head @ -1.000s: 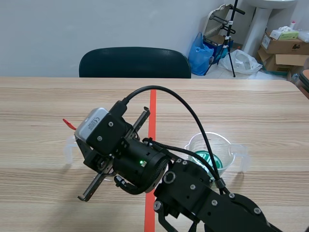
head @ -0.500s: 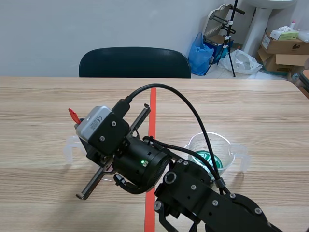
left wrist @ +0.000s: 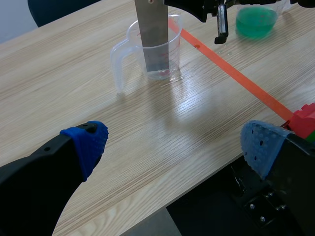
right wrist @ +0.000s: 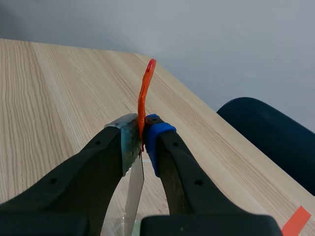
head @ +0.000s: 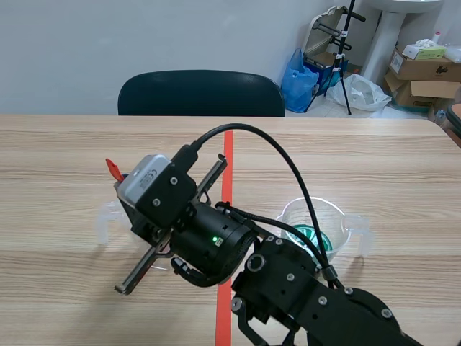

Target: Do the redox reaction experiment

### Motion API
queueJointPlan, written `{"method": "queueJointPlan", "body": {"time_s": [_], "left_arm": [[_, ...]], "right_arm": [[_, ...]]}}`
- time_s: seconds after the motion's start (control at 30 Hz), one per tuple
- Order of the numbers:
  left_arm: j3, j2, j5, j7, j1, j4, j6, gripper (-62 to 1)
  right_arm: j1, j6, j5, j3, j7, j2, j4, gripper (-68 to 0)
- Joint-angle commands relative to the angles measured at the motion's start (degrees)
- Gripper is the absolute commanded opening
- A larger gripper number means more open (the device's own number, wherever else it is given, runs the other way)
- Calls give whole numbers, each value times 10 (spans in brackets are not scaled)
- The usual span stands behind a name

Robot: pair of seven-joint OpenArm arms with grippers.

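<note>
**A:** Where is the metal strip [left wrist: 152,34]?

**B:** It stands in the clear measuring cup [left wrist: 173,49], with its lower end down inside. I cannot tell whether it touches the base. The right fingers [right wrist: 155,135] are clenched on it, one pad against each face, just under its orange-red tip [right wrist: 146,83].

**A:** And where on the worktop [head: 360,151] is the cup?

**B:** It is in the left half, beside the orange tape line [left wrist: 236,76] and closer to the robot's edge than to the far edge. Its handle points away from the tape. The right arm [head: 302,295] comes in from the right corner at the robot's edge and crosses the tape line to reach it.

**A:** What about the other arm?

**B:** The left fingers [left wrist: 91,142] are released and spread wide, with nothing between the blue pads. They hang at the robot's edge, well short of the cup.

**A:** Is anything else on the worktop?

**B:** A clear beaker of green liquid [head: 317,234] sits in the right half, near the tape line and about as far in as the cup. A dark chair [head: 202,94] stands behind the far edge.
</note>
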Motion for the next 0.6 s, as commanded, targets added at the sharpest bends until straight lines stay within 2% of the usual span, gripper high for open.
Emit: {"method": "queueJointPlan", "body": {"time_s": [0.0, 0.3, 0.57], "left_arm": [[0, -2, -4, -9, 1, 6, 0, -33], [0, -2, -4, -9, 1, 6, 0, -33], [0, -2, -4, -9, 1, 6, 0, -33]], "right_arm": [[9, -2, 17, 7, 5, 0, 13, -657], [10, -2, 20, 13, -31, 0, 35, -657], [10, 5, 52, 13, -89, 8, 87, -657]]}}
